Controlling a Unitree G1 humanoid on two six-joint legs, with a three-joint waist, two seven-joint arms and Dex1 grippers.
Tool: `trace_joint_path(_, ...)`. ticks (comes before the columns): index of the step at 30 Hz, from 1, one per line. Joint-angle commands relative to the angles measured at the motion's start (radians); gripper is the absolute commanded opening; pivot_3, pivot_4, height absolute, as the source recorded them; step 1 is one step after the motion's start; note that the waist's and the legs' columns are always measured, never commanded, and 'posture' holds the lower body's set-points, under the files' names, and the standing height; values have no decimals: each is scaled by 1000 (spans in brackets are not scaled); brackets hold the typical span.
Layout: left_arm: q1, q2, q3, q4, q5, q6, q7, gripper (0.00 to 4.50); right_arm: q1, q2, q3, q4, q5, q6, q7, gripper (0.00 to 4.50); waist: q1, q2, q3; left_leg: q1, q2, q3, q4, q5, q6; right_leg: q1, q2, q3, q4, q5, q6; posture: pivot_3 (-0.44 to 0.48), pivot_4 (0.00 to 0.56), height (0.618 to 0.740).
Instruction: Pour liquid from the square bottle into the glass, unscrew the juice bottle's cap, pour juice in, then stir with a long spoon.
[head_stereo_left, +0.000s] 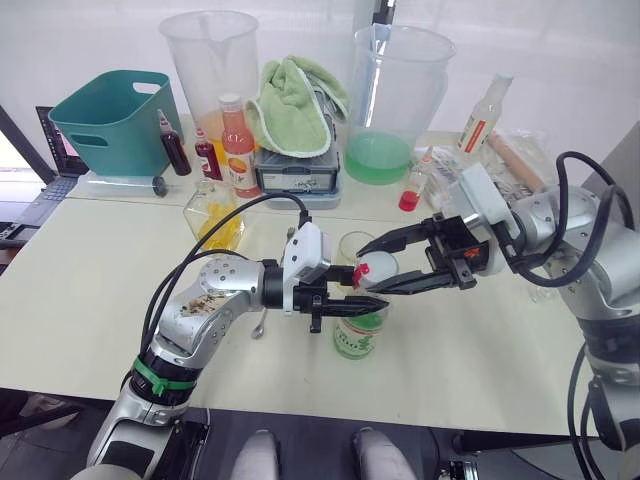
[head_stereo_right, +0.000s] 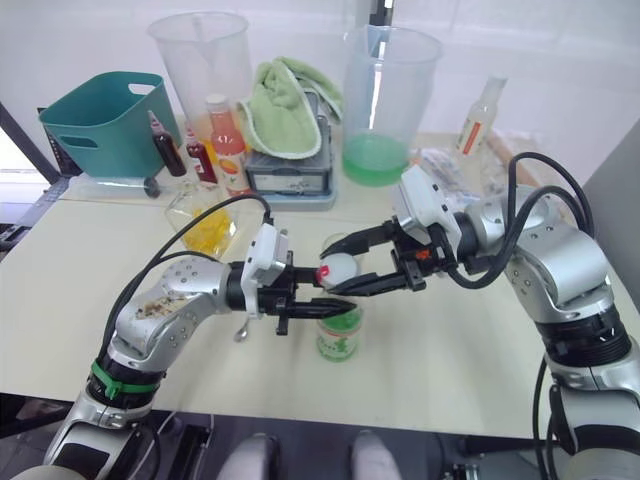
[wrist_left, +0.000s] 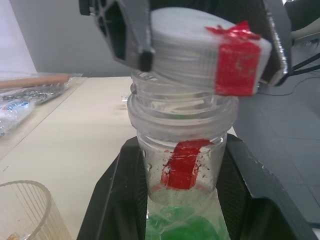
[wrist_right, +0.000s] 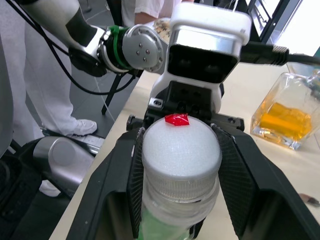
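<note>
The juice bottle (head_stereo_left: 359, 336) stands upright near the table's front edge, pale green liquid inside. My left gripper (head_stereo_left: 368, 302) is shut on its neck (wrist_left: 180, 115). The white cap (head_stereo_left: 376, 267), marked with red tape, sits tilted on top of the threads, with my right gripper (head_stereo_left: 368, 270) shut on it from the right; one pad (wrist_right: 235, 170) presses each side. The glass (head_stereo_left: 356, 243) stands just behind the cap. The square bottle (head_stereo_left: 213, 216) with yellow liquid rests further back left. A thin metal end of the long spoon (head_stereo_left: 258, 326) pokes out under my left forearm.
Along the back stand a teal basket (head_stereo_left: 110, 115), two large clear jugs (head_stereo_left: 210, 60) (head_stereo_left: 400, 90), a green towel (head_stereo_left: 295, 105), an orange-pink bottle (head_stereo_left: 237, 145) and a red-labelled bottle (head_stereo_left: 485, 115). A person's legs (wrist_right: 60, 100) show beyond the table's edge.
</note>
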Motion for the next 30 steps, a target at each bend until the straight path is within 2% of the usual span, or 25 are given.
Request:
trace_joint_path(1,23,17,-16,-10,4,39,13,1456,-41,9,-72,-35,53,57,-26,1603,0,0,0,0,0,0,0,0,0,0,0,0,0,0,0,0,150,727)
trace_joint_path(7,30,16,-18,-16,-3,41,10,1456,-21,-25,-215,-34,84,143,-149,1603,1,0,0,0,0,0,0,0,0,0,0,0,0,0,0,0,150,727)
trace_joint_path(14,41,15,2,22,-45,42,-21,1456,171,-53,-410,18,32,189,-371,1603,0,0,0,0,0,0,0,0,0,0,0,0,0,0,0,0,150,727)
trace_joint_path(22,43,53,24,43,-28,26,-44,1456,335,-26,-490,107,-136,119,-581,1602,-7,0,0,0,0,1,0,0,0,0,0,1,1,0,0,0,150,727)
trace_joint_path(30,58,48,67,28,-60,30,-22,1456,391,62,-460,284,-318,41,-787,1602,-23,0,0,1,0,1,0,0,0,0,0,2,1,0,0,0,150,727)
